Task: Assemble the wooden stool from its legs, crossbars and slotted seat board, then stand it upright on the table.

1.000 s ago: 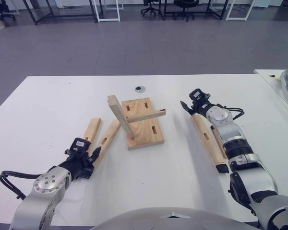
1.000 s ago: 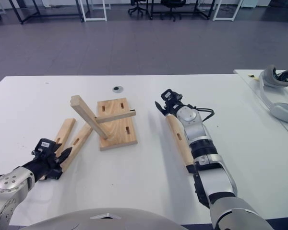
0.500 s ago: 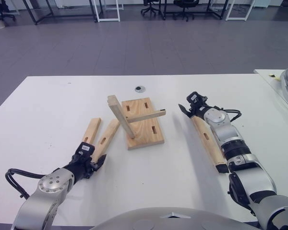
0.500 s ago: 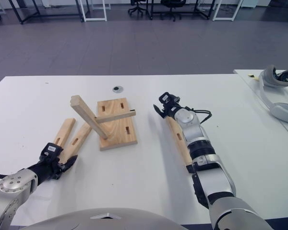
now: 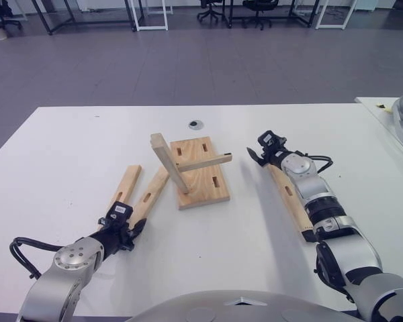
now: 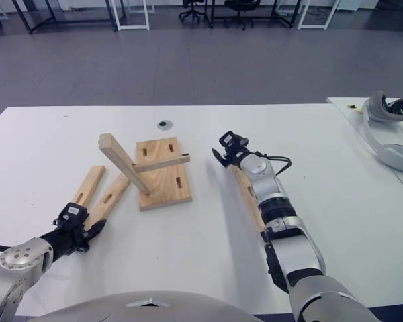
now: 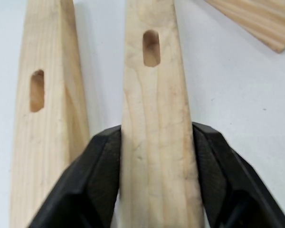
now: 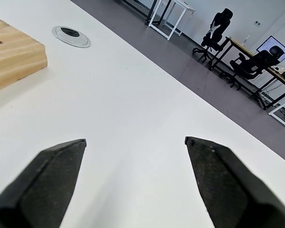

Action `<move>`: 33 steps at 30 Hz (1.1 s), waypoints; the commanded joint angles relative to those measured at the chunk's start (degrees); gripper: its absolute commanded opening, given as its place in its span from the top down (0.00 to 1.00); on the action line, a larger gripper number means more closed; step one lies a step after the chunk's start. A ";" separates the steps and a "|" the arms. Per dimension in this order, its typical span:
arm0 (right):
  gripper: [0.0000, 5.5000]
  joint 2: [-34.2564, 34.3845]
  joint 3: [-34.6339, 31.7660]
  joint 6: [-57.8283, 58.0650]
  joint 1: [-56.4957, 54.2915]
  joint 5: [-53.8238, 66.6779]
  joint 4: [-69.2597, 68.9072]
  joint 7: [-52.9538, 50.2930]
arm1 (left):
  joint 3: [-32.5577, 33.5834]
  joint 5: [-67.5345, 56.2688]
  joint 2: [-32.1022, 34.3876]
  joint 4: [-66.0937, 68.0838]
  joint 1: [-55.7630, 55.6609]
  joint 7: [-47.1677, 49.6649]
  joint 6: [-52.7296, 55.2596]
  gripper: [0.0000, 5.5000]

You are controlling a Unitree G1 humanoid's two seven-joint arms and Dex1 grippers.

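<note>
Your left pincer (image 5: 129, 227) slid back and pinched the near end of the leg (image 5: 150, 194) — ready to lift. Right pincer (image 5: 255, 155) crept left, spread, empty.

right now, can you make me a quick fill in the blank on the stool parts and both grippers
The left gripper is closed on a wooden ____ that lies on the table. The right gripper is ____, with nothing between its fingers. On the robot's left of the seat board, ____ loose legs lie side by side.
Missing words: leg; open; two.
</note>
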 commanded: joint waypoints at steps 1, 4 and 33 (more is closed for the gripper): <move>0.29 1.88 -7.29 3.62 -4.13 8.44 -0.64 0.59 | 8.11 -3.64 -2.53 -2.23 -7.87 1.65 0.04 0.62; 0.29 3.83 -14.43 10.24 -9.21 19.65 -4.53 3.34 | 13.38 -6.20 0.10 -5.00 -16.46 0.98 -0.16 0.62; 0.52 23.05 -30.74 41.82 -29.62 75.81 -23.83 -14.62 | 0.09 -6.94 10.15 -3.54 -49.95 -5.58 -2.83 0.62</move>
